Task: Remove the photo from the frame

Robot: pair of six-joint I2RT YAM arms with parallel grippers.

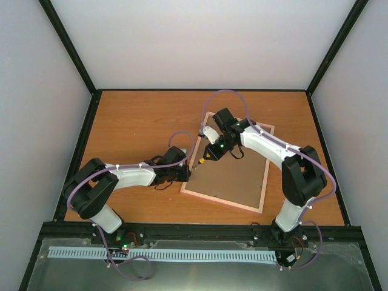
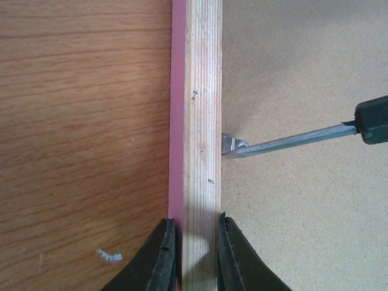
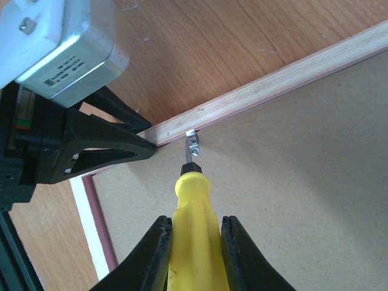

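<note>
Right, the frame (image 1: 227,176) lies face-down on the table (image 1: 139,121), left gripper (image 2: 195,227) clenched on its stiff wooden rail (image 2: 203,91); right gripper (image 3: 195,227) grasps a yellow screwdriver (image 3: 193,200) at the metal tab (image 3: 191,140); photo hidden under the backing board (image 3: 291,182), likely flimsy, so lift by edges

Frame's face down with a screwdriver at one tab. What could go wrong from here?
The screwdriver in the right gripper sits at a small metal tab; its tip could slip off and gouge the backing board. The left gripper pinches the frame only by its narrow rail, so prying might twist or shift it.
</note>
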